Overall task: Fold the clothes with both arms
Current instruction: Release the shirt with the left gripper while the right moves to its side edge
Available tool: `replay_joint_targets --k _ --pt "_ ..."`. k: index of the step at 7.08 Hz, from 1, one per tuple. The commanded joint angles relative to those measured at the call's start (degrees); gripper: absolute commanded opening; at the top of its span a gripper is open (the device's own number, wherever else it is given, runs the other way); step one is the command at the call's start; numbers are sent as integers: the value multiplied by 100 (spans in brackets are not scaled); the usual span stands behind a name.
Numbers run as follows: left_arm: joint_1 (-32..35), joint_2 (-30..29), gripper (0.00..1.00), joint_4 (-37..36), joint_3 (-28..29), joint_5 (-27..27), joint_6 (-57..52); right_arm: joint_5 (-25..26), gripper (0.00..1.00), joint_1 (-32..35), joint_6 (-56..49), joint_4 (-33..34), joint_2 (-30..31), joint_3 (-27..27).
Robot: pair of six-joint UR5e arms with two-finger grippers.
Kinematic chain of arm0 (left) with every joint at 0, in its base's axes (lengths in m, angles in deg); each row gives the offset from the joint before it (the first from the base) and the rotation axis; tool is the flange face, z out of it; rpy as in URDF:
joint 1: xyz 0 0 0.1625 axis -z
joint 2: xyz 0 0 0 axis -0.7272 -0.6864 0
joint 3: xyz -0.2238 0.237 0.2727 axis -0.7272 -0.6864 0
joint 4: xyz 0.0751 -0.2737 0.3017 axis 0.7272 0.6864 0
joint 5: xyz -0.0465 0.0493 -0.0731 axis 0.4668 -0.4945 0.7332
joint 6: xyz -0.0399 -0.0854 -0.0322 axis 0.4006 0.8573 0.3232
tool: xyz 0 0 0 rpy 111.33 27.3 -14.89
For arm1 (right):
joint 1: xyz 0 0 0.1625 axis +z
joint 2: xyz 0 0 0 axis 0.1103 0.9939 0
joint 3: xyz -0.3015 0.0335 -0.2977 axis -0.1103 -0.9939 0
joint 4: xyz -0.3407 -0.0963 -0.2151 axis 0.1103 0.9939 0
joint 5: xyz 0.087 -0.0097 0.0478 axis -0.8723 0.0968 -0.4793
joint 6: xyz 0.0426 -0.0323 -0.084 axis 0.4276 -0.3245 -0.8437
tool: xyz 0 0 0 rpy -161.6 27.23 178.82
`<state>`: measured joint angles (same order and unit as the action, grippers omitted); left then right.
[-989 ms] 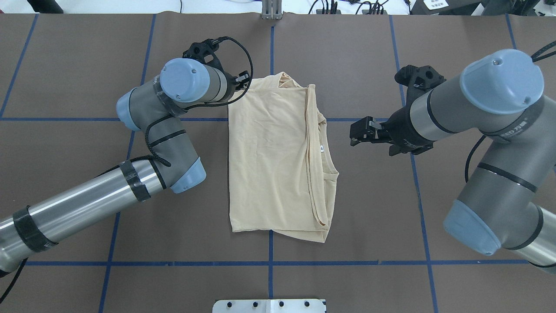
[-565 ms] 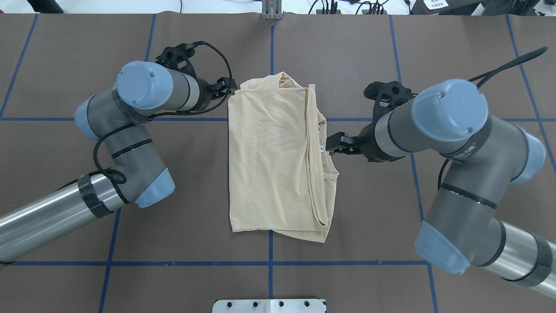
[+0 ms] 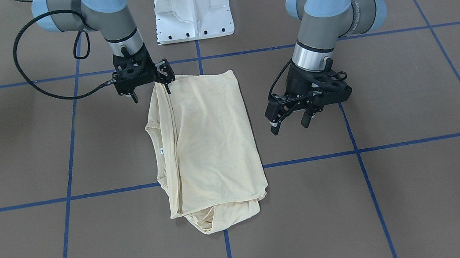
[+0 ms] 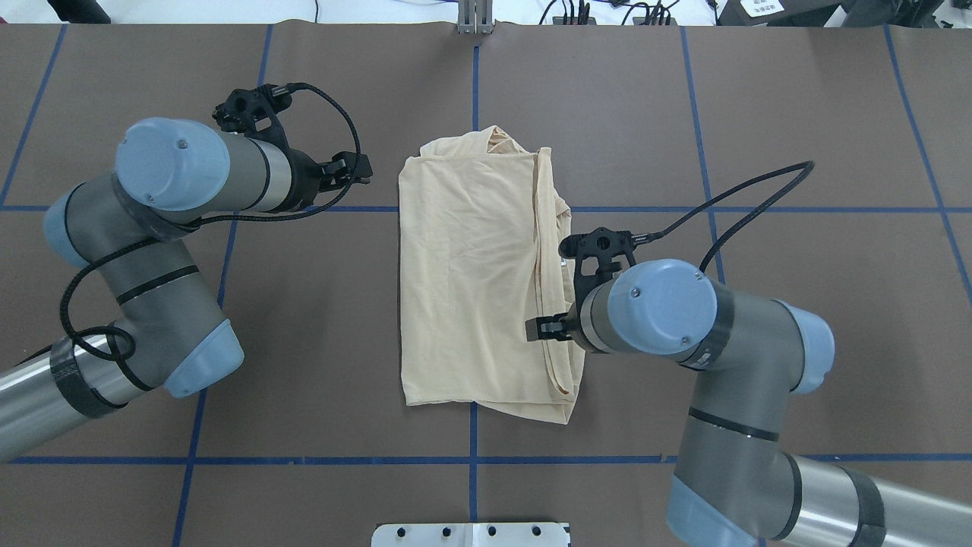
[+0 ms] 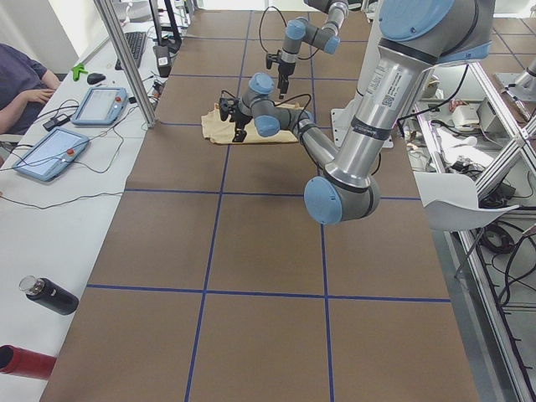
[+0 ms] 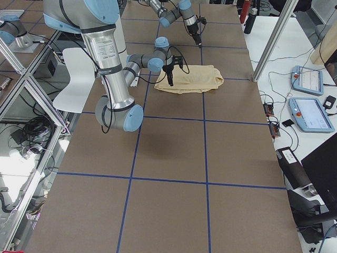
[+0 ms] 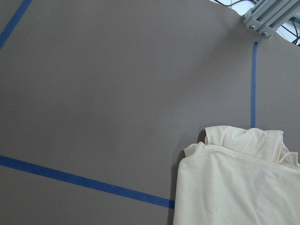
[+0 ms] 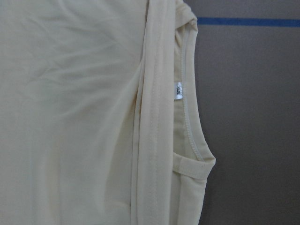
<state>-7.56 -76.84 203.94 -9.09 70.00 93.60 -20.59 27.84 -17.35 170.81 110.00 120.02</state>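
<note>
The clothes, a single cream-yellow shirt (image 4: 471, 289), lie folded lengthwise in a tall rectangle at mid-table, plain side up. The neck opening and its small white label (image 8: 179, 90) face the shirt's right edge. My left gripper (image 3: 290, 126) hangs open above bare table, left of the shirt (image 3: 209, 140). In the overhead view this left gripper (image 4: 357, 171) sits beside the shirt's far-left corner, apart from it. My right gripper (image 3: 151, 90) stands open at the shirt's right edge, near the end closest to the robot. Whether it touches the cloth cannot be told. The right gripper (image 4: 534, 329) shows partly under its wrist.
Blue tape lines (image 4: 472, 460) divide the brown table into squares. The white pedestal base (image 3: 192, 14) stands at the robot's edge. A metal post (image 4: 474, 19) rises at the far edge. Tablets (image 5: 105, 105) and a seated person (image 5: 21, 84) are on the operators' side.
My left gripper has drawn back leftward from the shirt's far-left corner. My right arm has swung in from the right and toward the robot, over the shirt's right edge.
</note>
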Motion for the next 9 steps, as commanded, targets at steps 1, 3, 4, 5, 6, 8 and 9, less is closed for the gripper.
replay_joint_targets --k 1,3,4,5,6,8,9 --pt "2 91 100 -18 -131 138 -5 294 100 -401 -222 777 -198 -151" --pt "2 91 100 -9 -130 138 -5 277 100 -471 -442 827 -234 -229" --pt "-7 91 100 -9 -130 138 -5 242 100 -480 -451 818 -261 -360" --pt "1 91 100 -9 -122 138 -5 215 100 -480 -477 818 -270 -370" --pt "-7 91 100 -9 -104 138 -5 215 100 -498 -477 835 -270 -370" --pt "-25 91 100 -9 -51 147 -5 180 100 -489 -477 870 -183 -361" --pt "-34 91 100 0 -43 147 -5 145 100 -454 -486 870 -147 -370"
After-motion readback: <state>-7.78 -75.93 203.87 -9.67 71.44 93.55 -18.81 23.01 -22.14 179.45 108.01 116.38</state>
